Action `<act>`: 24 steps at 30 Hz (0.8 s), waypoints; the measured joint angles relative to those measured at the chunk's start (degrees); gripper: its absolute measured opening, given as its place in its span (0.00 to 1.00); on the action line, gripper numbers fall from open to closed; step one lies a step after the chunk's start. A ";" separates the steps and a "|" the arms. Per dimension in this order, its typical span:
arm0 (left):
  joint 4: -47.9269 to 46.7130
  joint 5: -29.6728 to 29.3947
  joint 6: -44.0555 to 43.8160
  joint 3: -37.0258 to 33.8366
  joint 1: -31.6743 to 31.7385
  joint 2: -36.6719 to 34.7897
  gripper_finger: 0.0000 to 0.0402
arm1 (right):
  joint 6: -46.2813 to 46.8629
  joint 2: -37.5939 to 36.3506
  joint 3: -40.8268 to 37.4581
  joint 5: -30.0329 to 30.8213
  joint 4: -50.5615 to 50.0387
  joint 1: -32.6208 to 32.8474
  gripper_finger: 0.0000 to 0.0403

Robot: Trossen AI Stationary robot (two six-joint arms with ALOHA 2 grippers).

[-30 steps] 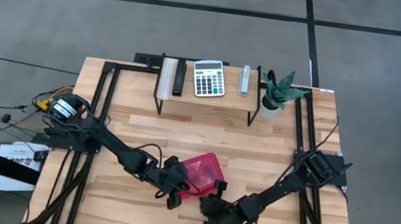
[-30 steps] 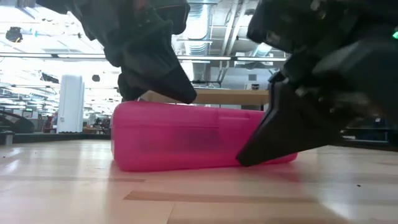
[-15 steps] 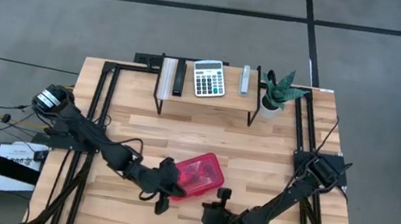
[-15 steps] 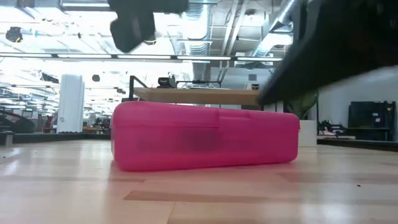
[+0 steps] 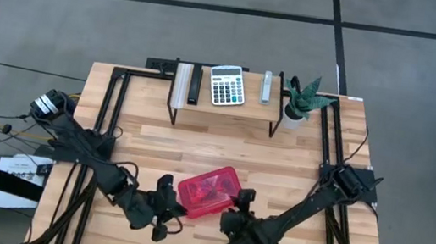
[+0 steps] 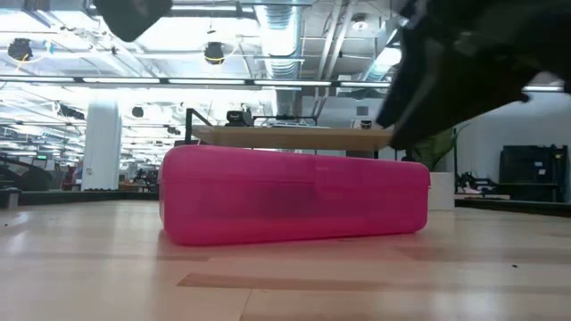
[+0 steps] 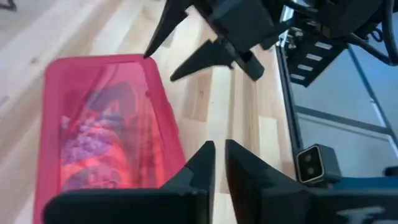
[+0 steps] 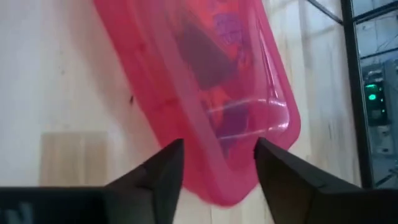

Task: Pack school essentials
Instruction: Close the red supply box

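A closed red see-through plastic case (image 5: pixel 209 192) is seen lying flat on the light wooden table (image 5: pixel 222 153), near the front and about in the middle. Dark and purple shapes (image 8: pixel 214 43) can be made out through its lid, but what they are cannot be told, so the school things are not seen by themselves anywhere.

The left gripper (image 5: pixel 163 217) is held just beside the case, at its front left corner, and is not touching it. In the left wrist view its two dark fingers (image 7: pixel 205 165) are pressed almost together, and nothing is pinched between them.

The right gripper (image 5: pixel 243 201) is held just beside the right end of the case. In the right wrist view its dark fingers (image 8: pixel 165 165) are spread wide, with the case end seen between them. Nothing is pinched.

At the back of the table a small raised shelf (image 5: pixel 224 106) is seen. A grey calculator (image 5: pixel 227 85), a black bar (image 5: pixel 194 84) and a slim grey thing (image 5: pixel 266 87) are laid on it. A small green plant in a white pot (image 5: pixel 299 102) is set just beside the shelf, on its right.
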 joint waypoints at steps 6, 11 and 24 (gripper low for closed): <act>-0.71 -7.02 2.27 0.00 -2.11 0.00 0.21 | -9.53 0.24 0.04 -2.87 8.96 -0.37 0.65; -2.51 -7.84 3.82 -0.01 -0.30 0.12 0.32 | -12.09 0.44 -0.81 -3.36 10.64 -0.67 0.65; -1.49 0.85 2.94 -1.97 1.71 0.63 0.29 | -14.02 0.46 -2.90 -3.70 11.49 -3.18 0.65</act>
